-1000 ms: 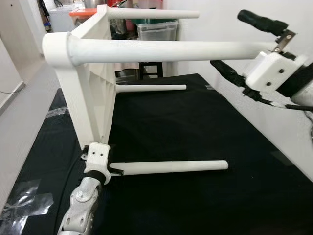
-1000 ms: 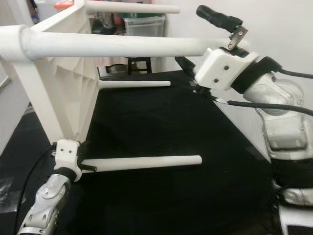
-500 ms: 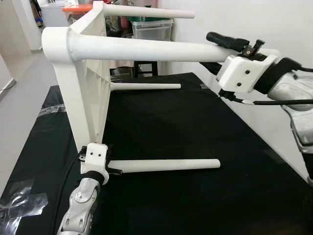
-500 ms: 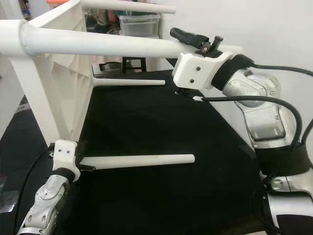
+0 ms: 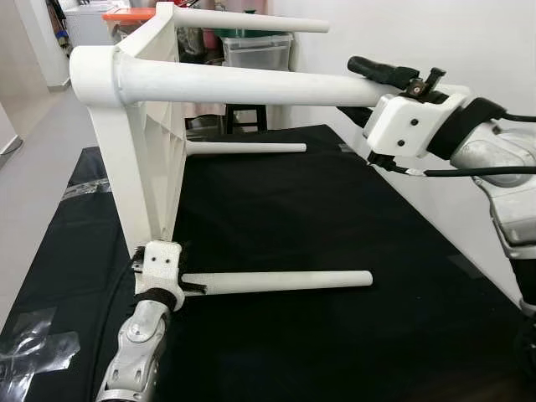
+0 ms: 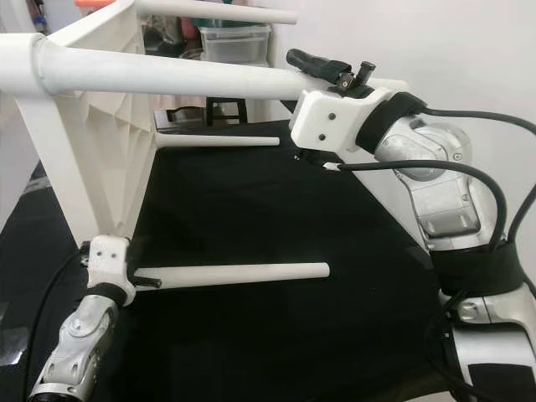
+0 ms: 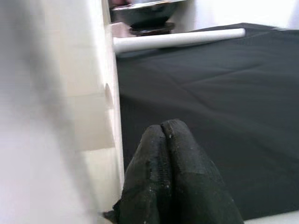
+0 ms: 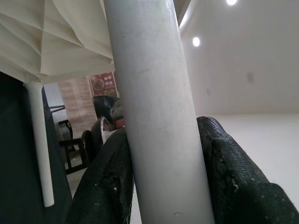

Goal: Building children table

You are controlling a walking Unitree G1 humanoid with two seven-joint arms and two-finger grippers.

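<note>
A white children's table lies on its side, its top (image 5: 138, 167) upright on a black cloth (image 5: 293, 209), four legs pointing right. My right gripper (image 5: 368, 90) is shut on the near upper leg (image 5: 243, 84) close to its free end; in the right wrist view its fingers (image 8: 107, 186) press both sides of the leg (image 8: 154, 93). At the base of the near lower leg (image 5: 285, 280), where it meets the top, sits my left gripper (image 5: 191, 286). Its fingertips (image 7: 161, 140) are shut on nothing beside the tabletop (image 7: 88, 93). A far lower leg (image 5: 247, 148) lies behind.
A white wall runs along the right edge of the cloth. Behind the table stand a clear storage bin (image 5: 258, 50) and a dark stool (image 5: 247, 117). Pale floor (image 5: 42, 142) lies to the left, with crumpled tape (image 5: 33, 343) at the cloth's near left corner.
My right gripper, open around the upper leg's end a second ago, has slid left along the leg and shut on it. The left arm stays put. The camera shifted slightly.
</note>
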